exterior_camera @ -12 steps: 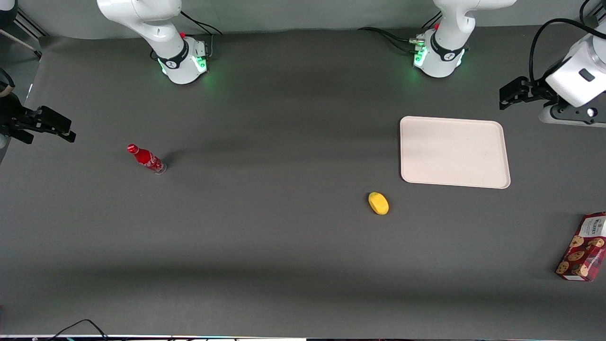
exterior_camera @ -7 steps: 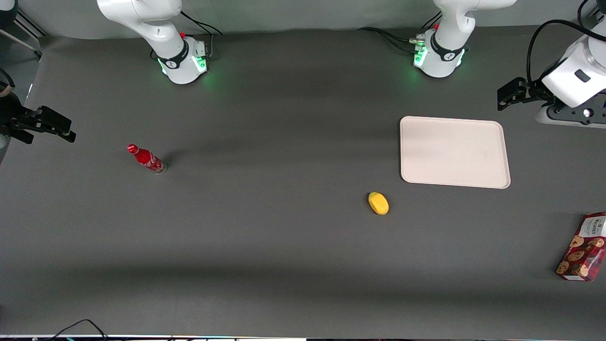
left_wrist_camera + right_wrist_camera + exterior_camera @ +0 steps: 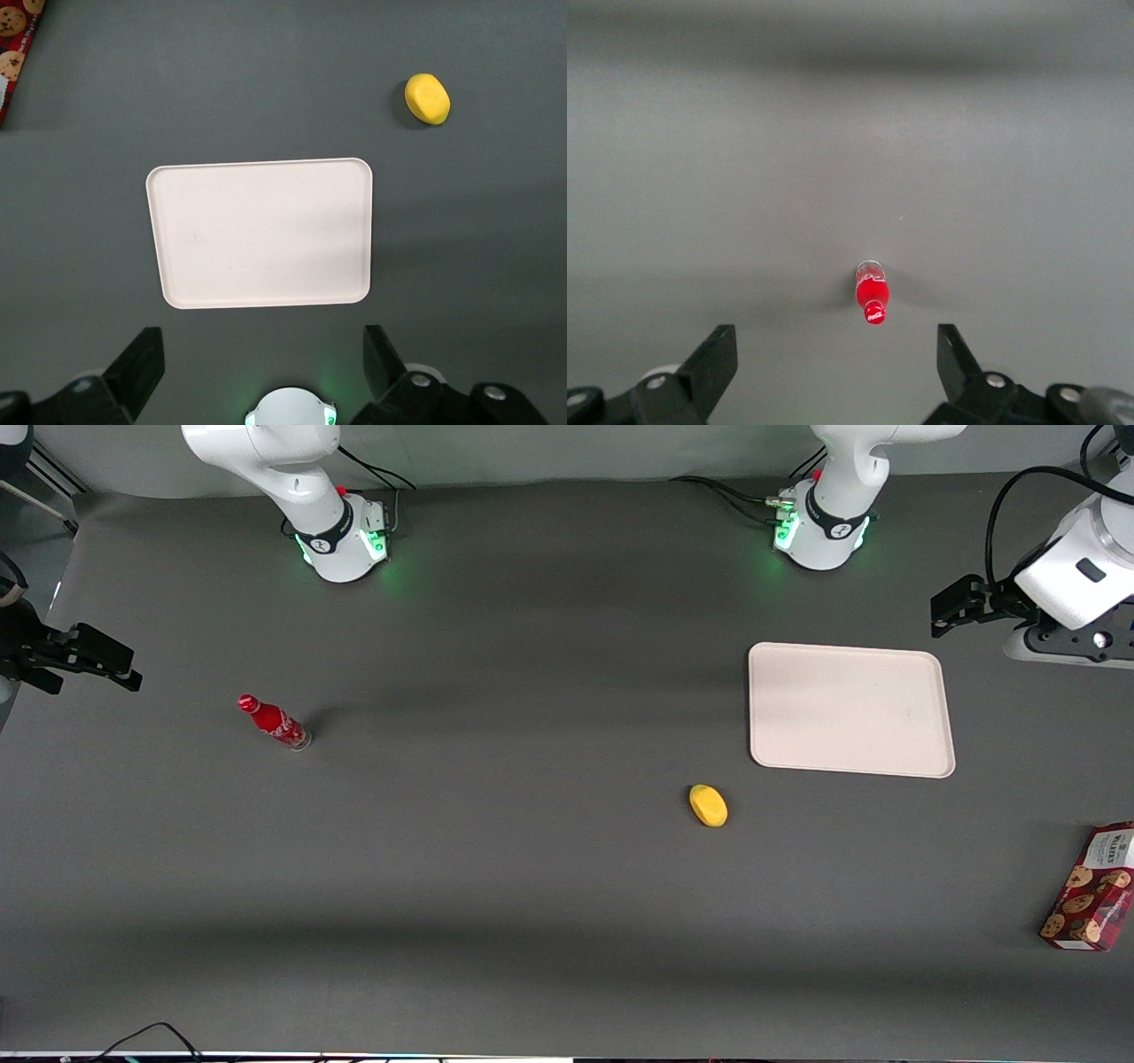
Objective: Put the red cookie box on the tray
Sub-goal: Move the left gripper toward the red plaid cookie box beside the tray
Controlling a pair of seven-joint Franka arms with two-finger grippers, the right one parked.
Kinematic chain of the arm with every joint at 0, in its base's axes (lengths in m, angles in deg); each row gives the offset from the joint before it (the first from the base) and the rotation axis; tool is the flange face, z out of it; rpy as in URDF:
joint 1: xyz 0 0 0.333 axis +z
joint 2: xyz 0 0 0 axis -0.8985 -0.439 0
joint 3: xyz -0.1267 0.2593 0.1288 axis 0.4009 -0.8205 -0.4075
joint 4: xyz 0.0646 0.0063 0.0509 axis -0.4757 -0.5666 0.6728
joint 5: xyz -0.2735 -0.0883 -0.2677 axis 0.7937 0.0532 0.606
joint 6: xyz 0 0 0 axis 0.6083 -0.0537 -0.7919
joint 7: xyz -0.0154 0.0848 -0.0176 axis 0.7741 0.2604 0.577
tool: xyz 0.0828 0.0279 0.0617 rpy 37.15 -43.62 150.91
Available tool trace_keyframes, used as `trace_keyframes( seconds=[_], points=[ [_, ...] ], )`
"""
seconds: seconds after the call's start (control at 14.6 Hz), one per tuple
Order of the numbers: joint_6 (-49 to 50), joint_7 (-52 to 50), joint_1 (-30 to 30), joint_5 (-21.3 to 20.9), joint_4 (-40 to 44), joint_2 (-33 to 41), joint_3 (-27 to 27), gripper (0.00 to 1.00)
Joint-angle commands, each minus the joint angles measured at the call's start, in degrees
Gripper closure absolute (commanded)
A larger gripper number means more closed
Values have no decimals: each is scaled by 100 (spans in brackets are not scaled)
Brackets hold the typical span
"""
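The gripper [image 3: 261, 372] hung above the counter [image 3: 496, 886] at the working arm's end, farther from the front camera than the tray [image 3: 850, 708] and well apart from the box [image 3: 1091, 887], its jaws spread wide with nothing between them. The box lay flat on the counter at the working arm's end, nearer the front camera than the tray and clear of it; only part of it showed at the frame's edge in both the front and wrist views. The tray sat flat with nothing on it. A yellow object [image 3: 708, 805] rested near the tray's corner, nearer the front camera, not touching it. A red bottle [image 3: 273, 723] stood toward the parked arm's end of the counter.
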Motion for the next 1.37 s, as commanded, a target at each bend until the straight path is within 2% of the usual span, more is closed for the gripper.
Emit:
trace_keyframes(
  seconds=[0.0,0.14,0.41,0.55,0.82,1.02,1.3],
  points=[
    [-79,-28,-50,-76,196,-136,-41,0],
    [-79,138,-15,-76,469,-346,-59,0],
    [-79,902,440,-85,1067,-821,-59,0],
    [-88,1446,940,-67,1234,-1006,20,0],
    [-474,2939,2275,-76,1296,-1226,695,0],
    [-904,4126,2866,-94,1296,-1480,811,0],
    [-1642,5331,3280,-769,1331,-1937,1154,0]
  ],
)
